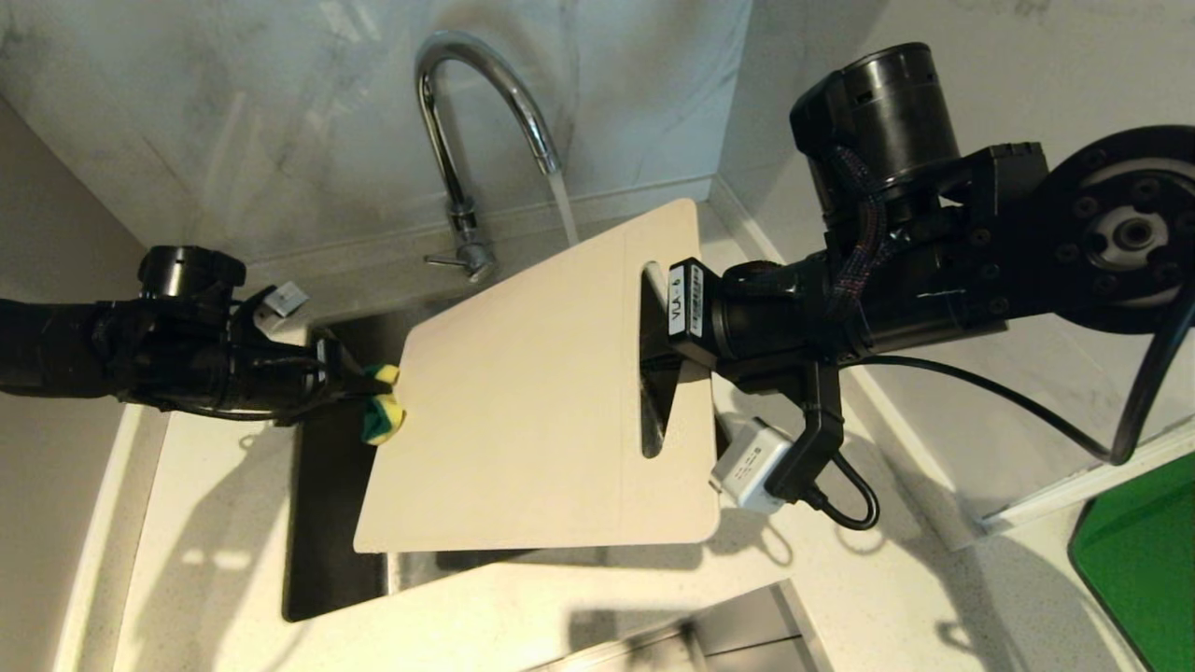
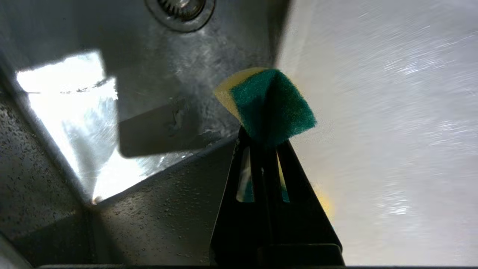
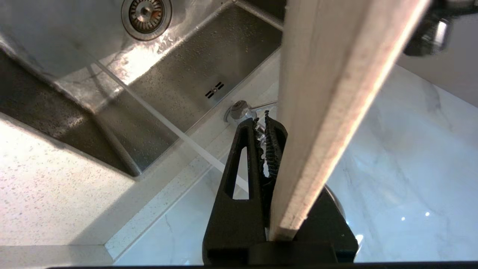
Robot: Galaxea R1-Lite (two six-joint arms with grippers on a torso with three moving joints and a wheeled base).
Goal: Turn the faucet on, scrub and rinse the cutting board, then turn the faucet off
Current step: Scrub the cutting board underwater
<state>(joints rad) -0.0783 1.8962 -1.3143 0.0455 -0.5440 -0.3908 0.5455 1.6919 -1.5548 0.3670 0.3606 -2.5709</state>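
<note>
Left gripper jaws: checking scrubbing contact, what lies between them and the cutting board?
A yellow-green sponge, clamped in the left gripper, meets the cutting board edge; head view.

a pale speckled countertop point(image 1: 579, 607) surrounds a steel sink point(image 1: 327, 523), with a green mat point(image 1: 1144, 560) at its right edge.

We count one faucet point(image 1: 476, 140), one cutting board point(image 1: 532, 411), one sponge point(image 1: 383, 415), one sink point(image 1: 322, 523) with one drain point(image 3: 146, 14), two grippers, left point(image 1: 359, 387) and right point(image 1: 665, 359), and one green mat point(image 1: 1144, 560).
</note>
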